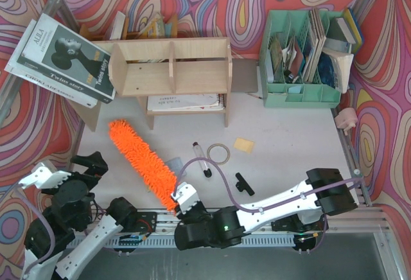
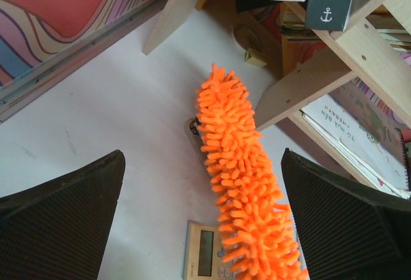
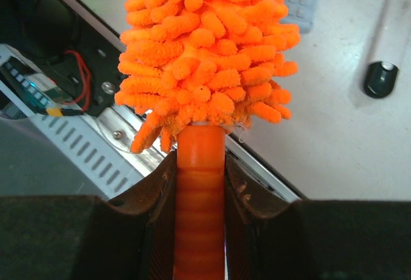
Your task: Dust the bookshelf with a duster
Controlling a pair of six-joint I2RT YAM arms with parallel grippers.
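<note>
Right gripper (image 3: 200, 177) clenched on duster (image 1: 138, 158) handle; long axis diagonal, head pointing far-left toward bookshelf (image 1: 192, 76); left gripper (image 2: 202, 158) released.

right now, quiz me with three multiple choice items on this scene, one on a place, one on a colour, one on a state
1. Where is the duster's shaggy head?
A. inside a shelf compartment
B. on the near side of the bookshelf, outside it
C. lying on the shelf's top board

2. What colour is the file organiser?
A. mint green
B. black
C. yellow

3. What are the right jaws doing?
A. standing open, empty
B. shut on nothing
C. shut on the duster's handle

Answers:
1 B: the top view shows the head ending short of the shelf.
2 A: its slotted walls are green.
3 C: the right wrist view shows the orange handle clamped between the jaws.
</note>
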